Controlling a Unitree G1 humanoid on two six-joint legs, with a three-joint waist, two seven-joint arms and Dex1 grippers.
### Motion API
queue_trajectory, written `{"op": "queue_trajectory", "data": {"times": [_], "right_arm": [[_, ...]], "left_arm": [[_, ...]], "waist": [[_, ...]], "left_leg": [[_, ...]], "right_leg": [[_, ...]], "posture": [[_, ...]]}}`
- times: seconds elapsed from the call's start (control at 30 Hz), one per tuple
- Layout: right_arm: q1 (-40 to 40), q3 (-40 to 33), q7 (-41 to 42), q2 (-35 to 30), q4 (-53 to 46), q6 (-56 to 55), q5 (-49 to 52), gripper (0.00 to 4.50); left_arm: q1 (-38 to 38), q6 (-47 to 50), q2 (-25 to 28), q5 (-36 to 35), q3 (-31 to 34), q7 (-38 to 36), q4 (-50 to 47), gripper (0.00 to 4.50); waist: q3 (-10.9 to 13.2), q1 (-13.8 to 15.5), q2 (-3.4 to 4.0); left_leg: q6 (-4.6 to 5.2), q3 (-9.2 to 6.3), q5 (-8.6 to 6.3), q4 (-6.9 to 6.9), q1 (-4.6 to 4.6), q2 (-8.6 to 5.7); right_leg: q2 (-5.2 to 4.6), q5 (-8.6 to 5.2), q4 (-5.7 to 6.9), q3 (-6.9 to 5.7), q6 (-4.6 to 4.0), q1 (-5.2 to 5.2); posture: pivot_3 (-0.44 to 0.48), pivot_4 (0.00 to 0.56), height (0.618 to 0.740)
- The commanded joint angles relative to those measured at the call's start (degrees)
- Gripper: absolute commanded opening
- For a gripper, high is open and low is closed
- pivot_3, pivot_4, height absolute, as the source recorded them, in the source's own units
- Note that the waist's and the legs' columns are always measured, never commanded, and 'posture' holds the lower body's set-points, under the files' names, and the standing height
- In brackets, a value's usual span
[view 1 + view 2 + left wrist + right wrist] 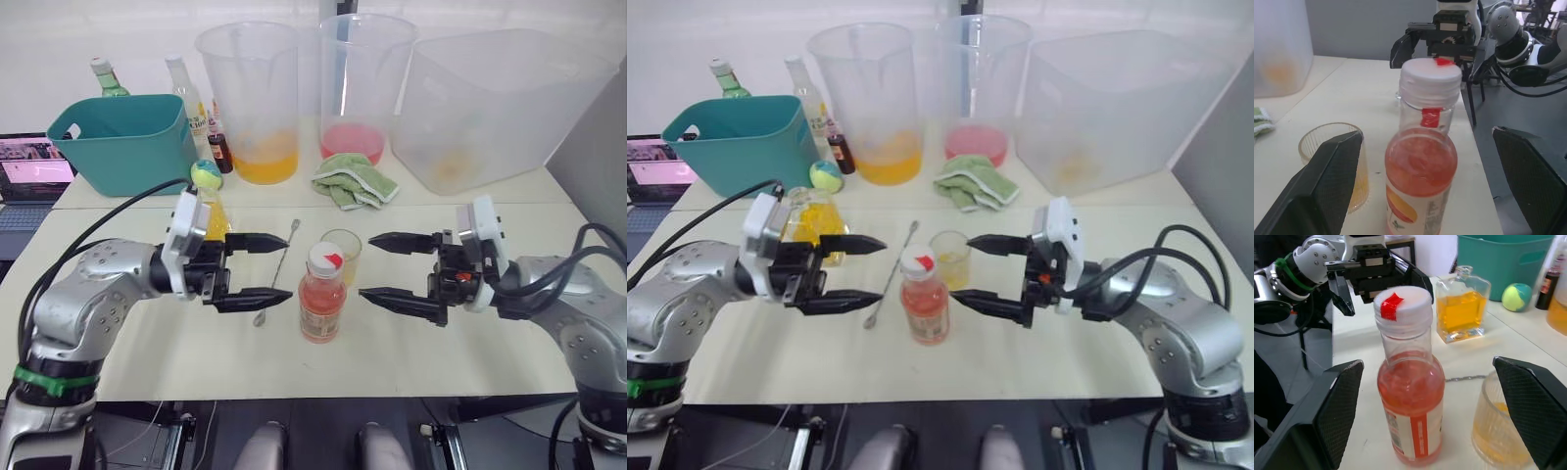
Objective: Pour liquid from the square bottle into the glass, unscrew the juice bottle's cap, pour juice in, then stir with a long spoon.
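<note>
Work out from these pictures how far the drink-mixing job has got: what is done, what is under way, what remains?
Done: the glass holds yellow liquid, and the square bottle stands on the table. Under way: the left gripper and right gripper, both open, flank the juice bottle, touching nothing. Left: its cap is on, so unscrewing, pouring juice and stirring remain; the spoon lies untouched.

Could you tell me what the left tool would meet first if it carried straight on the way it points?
Most likely the juice bottle, which stands between the open fingers of the left tool; beyond it is the right tool.
</note>
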Motion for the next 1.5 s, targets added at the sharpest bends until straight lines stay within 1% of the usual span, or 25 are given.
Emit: {"op": "queue_trajectory", "data": {"times": [0.03,0.2,0.5,0.9,0.93,0.97,1.1,1.2,1.23,1.33,1.5], "right_arm": [[-0.06,-3.02,-4.04,-1.07,-4.22,1.87,3.89,4.48],[1.16,-3.23,-8.02,-1.3,-6.75,2.84,6.09,4.48],[2.73,-3.59,-13.1,-2.0,-8.87,2.57,8.76,4.48],[2.33,-3.07,-15.38,-2.74,-9.45,2.03,10.42,4.48],[2.11,-3.11,-15.57,-2.66,-9.39,1.97,10.79,4.5],[2.02,-3.12,-15.69,-2.64,-9.36,1.91,11.0,4.5],[1.85,-2.94,-15.95,-2.71,-9.32,1.83,11.32,4.5],[1.6,-2.78,-16.3,-2.76,-9.58,1.87,11.62,4.5],[1.28,-2.67,-16.75,-2.68,-9.68,1.92,11.83,4.5],[-0.4,-1.51,-18.76,-2.04,-10.16,2.18,12.42,4.5],[-5.79,3.19,-24.48,0.96,-10.68,3.31,12.07,4.5]], "left_arm": [[-3.37,-3.09,-2.65,3.48,-3.52,-2.39,2.9,4.5],[-7.67,-5.55,-7.71,6.81,-6.89,-3.48,6.6,4.5],[-9.0,-5.77,-11.28,8.75,-8.84,-4.49,7.33,4.5],[-8.72,-4.32,-11.86,8.21,-7.95,-4.22,7.02,4.5],[-8.69,-4.38,-12.04,8.19,-7.91,-4.18,6.79,3.92],[-8.58,-4.84,-12.17,8.45,-7.98,-4.27,6.57,3.66],[-8.13,-5.46,-12.42,8.76,-7.97,-4.38,6.28,2.24],[-7.31,-7.2,-12.4,9.62,-8.16,-4.69,5.89,1.4],[-7.1,-7.68,-12.42,9.85,-8.17,-4.68,5.83,1.32],[-6.81,-9.26,-12.67,10.68,-8.14,-4.18,5.94,1.31],[-6.84,-12.2,-13.09,12.38,-8.46,-4.51,6.41,1.31]], "waist": [[0.0,-0.07,-0.01],[0.01,0.09,-0.03],[0.02,0.02,-0.04],[0.02,0.03,-0.04],[0.02,0.02,-0.04],[0.02,0.01,-0.04],[0.02,0.05,-0.04],[0.02,0.03,-0.04],[0.02,0.03,-0.04],[0.02,0.04,-0.04],[0.02,0.12,-0.04]], "left_leg": [[0.0,0.0,0.0,0.0,0.0,0.01],[0.0,-0.02,0.0,0.07,-0.08,0.0],[0.01,-0.04,0.01,0.1,-0.1,-0.01],[0.01,-0.04,0.01,0.1,-0.1,-0.02],[0.01,-0.04,0.01,0.11,-0.1,-0.01],[0.01,-0.04,0.01,0.1,-0.1,-0.01],[0.01,-0.04,0.01,0.11,-0.1,-0.01],[0.01,-0.04,0.01,0.11,-0.1,-0.01],[0.01,-0.04,0.01,0.11,-0.1,-0.01],[0.01,-0.04,0.01,0.11,-0.1,-0.01],[0.01,-0.05,0.01,0.11,-0.09,-0.01]], "right_leg": [[0.0,0.0,-0.01,0.0,0.0,0.0],[0.0,0.0,-0.01,-0.03,0.0,0.0],[0.0,0.0,-0.01,-0.04,0.0,-0.01],[0.0,0.0,-0.01,-0.04,0.01,-0.01],[0.0,0.0,-0.01,-0.04,0.01,-0.01],[0.0,0.0,-0.01,-0.04,0.01,-0.01],[0.0,0.0,-0.01,-0.04,0.01,-0.01],[0.0,0.0,-0.01,-0.04,0.01,-0.01],[0.0,0.0,-0.01,-0.03,0.01,-0.01],[0.0,0.0,-0.02,-0.04,0.01,-0.01],[0.0,0.0,-0.02,-0.04,0.01,0.0]], "posture": [[0.0,0.15,0.738],[0.0,0.15,0.738],[0.0,0.15,0.738],[0.0,0.15,0.738],[0.0,0.15,0.738],[0.0,0.15,0.738],[0.0,0.15,0.738],[0.0,0.15,0.738],[0.0,0.15,0.738],[0.0,0.15,0.738],[0.0,0.15,0.738]]}}
